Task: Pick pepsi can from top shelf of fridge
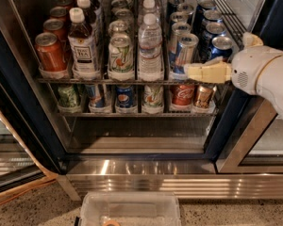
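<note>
The claw (188, 72) reaches in from the right, cream-coloured and pointing left, level with the front edge of the top shelf (132, 80). Whether it is apart or together cannot be told from this angle; it holds nothing that can be seen. Its tip lies in front of the foot of a slim silver-and-blue can (185, 51). Just behind its wrist end, in the rightmost lane, stands the pepsi can (220, 47), dark blue with a silver lid, at the front of a row of like cans. The white arm housing (259, 72) fills the right edge.

Leftward along the same shelf stand a water bottle (150, 48), a green-patterned can (121, 55), a tea bottle (82, 44) and a red can (50, 53). The rack below (132, 114) carries more cans. Beneath runs the steel base strip (146, 173) of the fridge (19, 126), and a clear plastic bin (129, 208) sits on the floor in front.
</note>
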`<state>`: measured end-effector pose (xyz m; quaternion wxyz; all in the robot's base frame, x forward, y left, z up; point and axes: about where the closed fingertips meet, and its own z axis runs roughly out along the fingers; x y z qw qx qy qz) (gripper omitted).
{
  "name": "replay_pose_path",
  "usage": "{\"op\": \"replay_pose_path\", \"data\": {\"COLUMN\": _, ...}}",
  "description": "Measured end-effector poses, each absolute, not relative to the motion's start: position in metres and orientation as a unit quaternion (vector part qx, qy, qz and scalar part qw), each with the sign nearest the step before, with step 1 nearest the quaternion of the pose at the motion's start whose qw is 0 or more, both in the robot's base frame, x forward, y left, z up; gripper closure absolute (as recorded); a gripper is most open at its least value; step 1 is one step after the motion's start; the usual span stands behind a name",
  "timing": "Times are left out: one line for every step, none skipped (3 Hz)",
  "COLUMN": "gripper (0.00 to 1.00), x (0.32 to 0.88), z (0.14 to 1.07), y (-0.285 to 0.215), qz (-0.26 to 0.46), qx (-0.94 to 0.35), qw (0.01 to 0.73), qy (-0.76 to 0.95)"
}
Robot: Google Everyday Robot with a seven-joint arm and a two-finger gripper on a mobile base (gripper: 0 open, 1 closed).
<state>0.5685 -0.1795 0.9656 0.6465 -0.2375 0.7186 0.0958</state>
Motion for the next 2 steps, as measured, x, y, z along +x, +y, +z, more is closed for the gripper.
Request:
{"op": "replay_pose_path", "data": {"gripper": 0.0, "x": 0.5757, "z": 0.9709, "y": -0.2068, "qz": 0.053, "qx": -0.225, "qw": 0.657, "qy": 0.718}}
{"op": "replay_pose_path", "data": {"gripper": 0.0, "x": 0.5757, "z": 0.9708, "y": -0.2068, "qz": 0.053, "qx": -0.225, "qw": 0.657, "qy": 0.718}}
